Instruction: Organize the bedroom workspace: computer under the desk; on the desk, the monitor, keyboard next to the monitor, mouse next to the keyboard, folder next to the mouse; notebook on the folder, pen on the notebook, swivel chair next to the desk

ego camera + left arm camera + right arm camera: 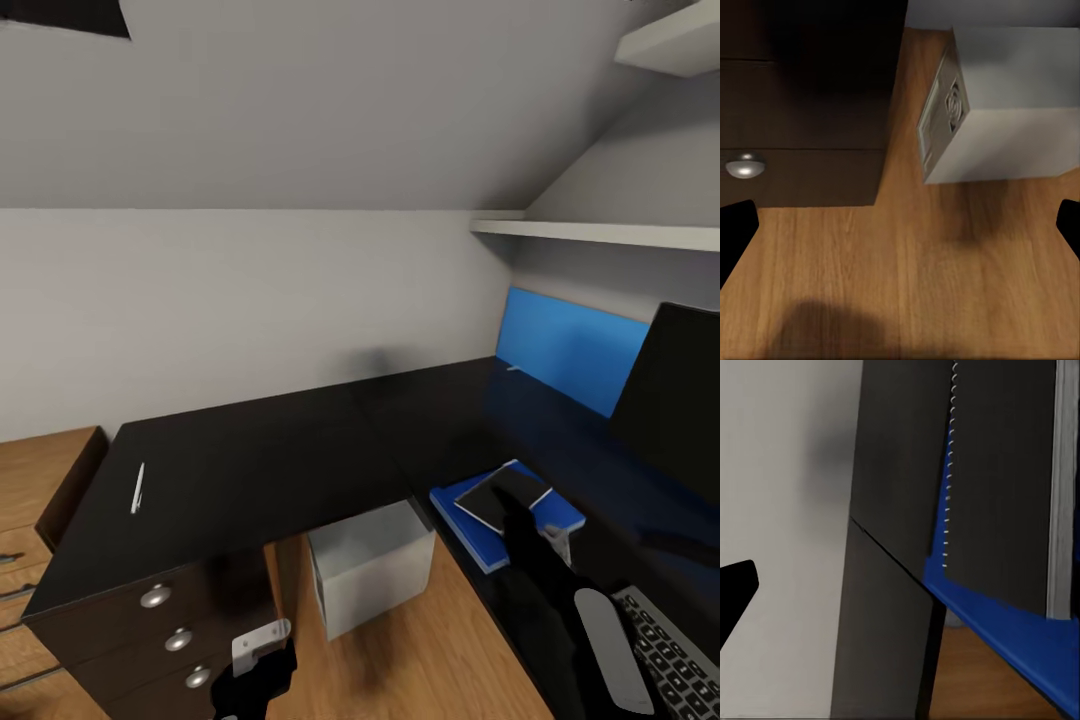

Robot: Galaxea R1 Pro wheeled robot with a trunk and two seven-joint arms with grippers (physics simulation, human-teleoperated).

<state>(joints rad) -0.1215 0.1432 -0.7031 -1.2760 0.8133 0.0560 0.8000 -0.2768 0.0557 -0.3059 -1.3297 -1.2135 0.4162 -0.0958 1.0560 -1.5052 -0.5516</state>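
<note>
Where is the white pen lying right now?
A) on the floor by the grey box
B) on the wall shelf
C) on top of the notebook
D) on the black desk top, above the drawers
D: the pen lies alone on the desk near its left end above the drawers, far from the notebook.

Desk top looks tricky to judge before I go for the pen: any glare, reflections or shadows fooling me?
Head view: the glossy desk mirrors the blue wall panel near the monitor; the pen lies on a plain, glare-free patch. Left wrist view: soft dark shadows on the wooden floor below the computer.
</note>
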